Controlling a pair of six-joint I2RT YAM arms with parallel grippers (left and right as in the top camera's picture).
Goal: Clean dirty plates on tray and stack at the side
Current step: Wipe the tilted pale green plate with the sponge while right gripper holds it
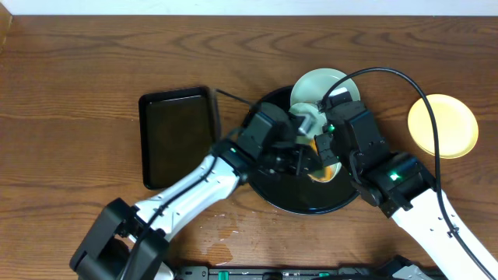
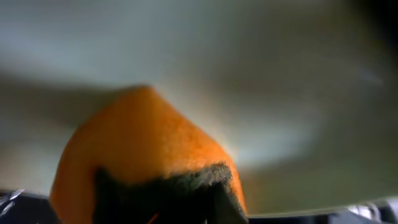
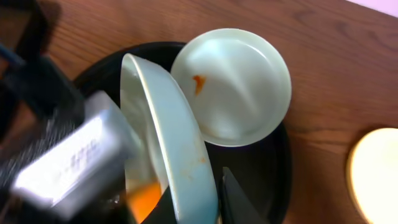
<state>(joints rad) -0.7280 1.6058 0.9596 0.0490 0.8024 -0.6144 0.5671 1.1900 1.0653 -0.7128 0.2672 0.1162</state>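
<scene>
The round black tray (image 1: pixel 299 204) sits mid-table. My right gripper (image 3: pixel 199 200) is shut on the rim of a pale mint plate (image 3: pixel 163 118), holding it tilted on edge above the tray; it also shows in the overhead view (image 1: pixel 306 117). My left gripper (image 2: pixel 186 214) is shut on an orange sponge (image 2: pixel 140 152) with a dark scouring side, pressed against that plate's face (image 2: pixel 261 68). A second mint plate (image 3: pixel 239 93) with a small orange smear lies on the tray's far rim (image 1: pixel 320 84). The pale yellow plate (image 1: pixel 443 125) lies on the table to the right.
A rectangular black tray (image 1: pixel 177 137) lies left of the round tray, the left arm's thin dark cable (image 1: pixel 233 97) between them. Small wet spots (image 1: pixel 222 232) mark the table near the front edge. The right arm's cable (image 1: pixel 405 78) arcs over the table.
</scene>
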